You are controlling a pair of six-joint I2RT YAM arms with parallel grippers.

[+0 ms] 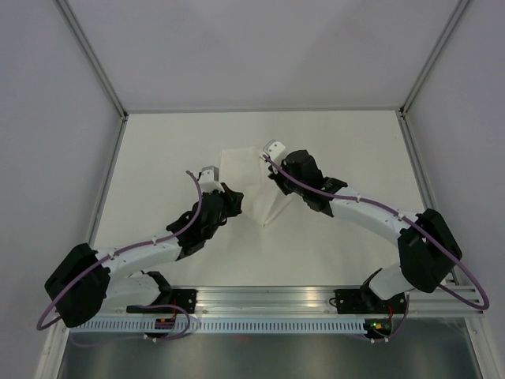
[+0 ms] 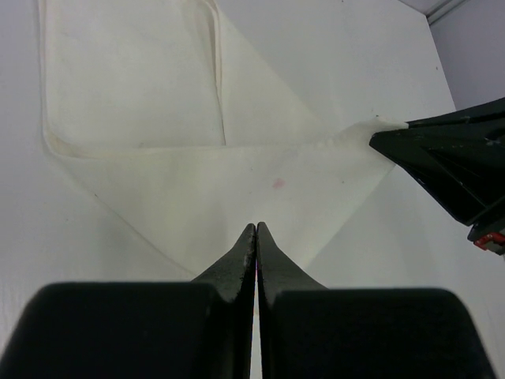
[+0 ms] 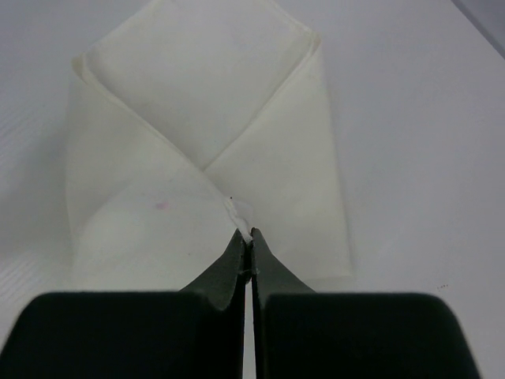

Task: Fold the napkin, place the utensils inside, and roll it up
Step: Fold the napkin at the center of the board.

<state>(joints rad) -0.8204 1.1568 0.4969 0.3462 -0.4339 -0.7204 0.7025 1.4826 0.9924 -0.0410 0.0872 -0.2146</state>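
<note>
1. Where the table [image 1: 355, 158] ends nearest the camera, a metal rail [image 1: 268, 296] carries both arm bases. The two arms bend inward toward the middle of the tabletop.
2. The left gripper [image 2: 256, 229] points at the napkin [image 2: 237, 181] from the left. Its fingers [image 2: 241, 257] are pressed together with no gap. Their tips sit to the left of the sheet's near corner, and I cannot tell whether any cloth is caught between them.
3. The right gripper [image 3: 246, 233] reaches in from the right, slightly farther back. Its fingers [image 3: 264, 260] are clamped on a small tuck of white cloth, a corner of the napkin drawn in over the rest of the sheet.
4. The napkin lies at the centre of the table between the two grippers, partly folded. The flap held by the right gripper crosses the layer beneath. In the overhead view the outline narrows to a point on the side nearer the arm bases. A small pink spot [image 2: 278, 183] marks the upper layer.
5. Farther back, the hemmed part of the napkin rests flat on the tabletop.
6. Beyond it the white surface runs on to grey walls [image 1: 260, 47].
</note>
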